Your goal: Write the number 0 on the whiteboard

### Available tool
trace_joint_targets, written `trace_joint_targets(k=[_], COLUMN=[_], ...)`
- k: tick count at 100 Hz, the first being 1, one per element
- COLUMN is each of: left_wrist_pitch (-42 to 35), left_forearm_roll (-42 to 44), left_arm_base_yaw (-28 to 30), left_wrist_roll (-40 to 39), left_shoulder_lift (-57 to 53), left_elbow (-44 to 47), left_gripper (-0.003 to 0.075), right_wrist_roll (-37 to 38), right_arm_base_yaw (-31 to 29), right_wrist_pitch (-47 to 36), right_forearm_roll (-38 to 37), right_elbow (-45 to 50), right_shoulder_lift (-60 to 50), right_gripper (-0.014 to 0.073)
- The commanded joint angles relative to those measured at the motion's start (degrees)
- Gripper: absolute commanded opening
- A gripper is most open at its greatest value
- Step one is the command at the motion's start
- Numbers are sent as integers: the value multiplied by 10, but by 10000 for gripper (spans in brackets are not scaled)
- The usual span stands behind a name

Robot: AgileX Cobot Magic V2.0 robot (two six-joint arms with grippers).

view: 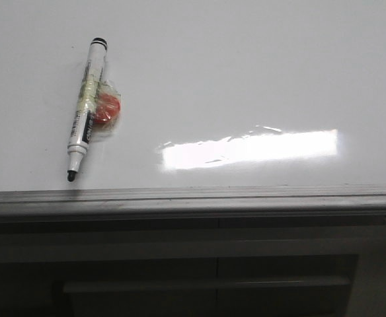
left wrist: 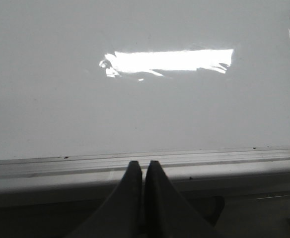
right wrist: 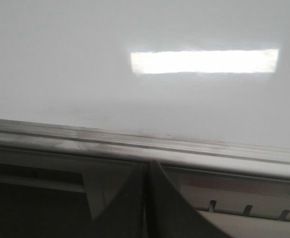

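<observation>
The setting looks like a lab or office test bench: a glossy whiteboard (view: 246, 72) with a grey metal edge (view: 193, 196) lies flat, a marker (view: 86, 109) rests on it, and a dark panel (view: 206, 277) with a bar handle sits below.

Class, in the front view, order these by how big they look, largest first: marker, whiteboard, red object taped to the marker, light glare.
1. Whiteboard
2. Glare
3. Marker
4. Red object

Marker (view: 87, 109) taped to red piece (view: 106, 109)
</observation>
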Motion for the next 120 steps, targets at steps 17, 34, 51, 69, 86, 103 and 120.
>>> trace_joint_targets(k=[17,34,51,69,86,103,120], left_wrist_pitch=[-26,-26,-26,-26,-26,-26,-54], left_forearm_roll=[-10,-10,-10,-10,-10,-10,20], left_arm_base_yaw=[2,2,2,2,2,2,2], left_wrist_roll=[-3,-3,-3,-3,-3,-3,-2], left_shoulder_lift=[-18,-18,-18,-18,-18,-18,-18], left_elbow=[19,19,19,19,19,19,19], left_gripper=[-20,-20,-20,-20,-20,-20,-20], right_wrist_roll=[-1,-1,-1,-1,-1,-1,-1], right_arm_base_yaw=[-4,-4,-4,-4,-4,-4,-4], right_wrist_pitch=[-19,-19,-19,-19,-19,-67,-181], right_forearm_roll=[-10,-10,-10,-10,-10,-10,-10], right_elbow=[7,7,7,7,7,7,7], right_shoulder_lift=[-11,-11,-11,-11,-11,-11,-11], right_gripper=[-59,-59,-59,-59,-59,-59,-59])
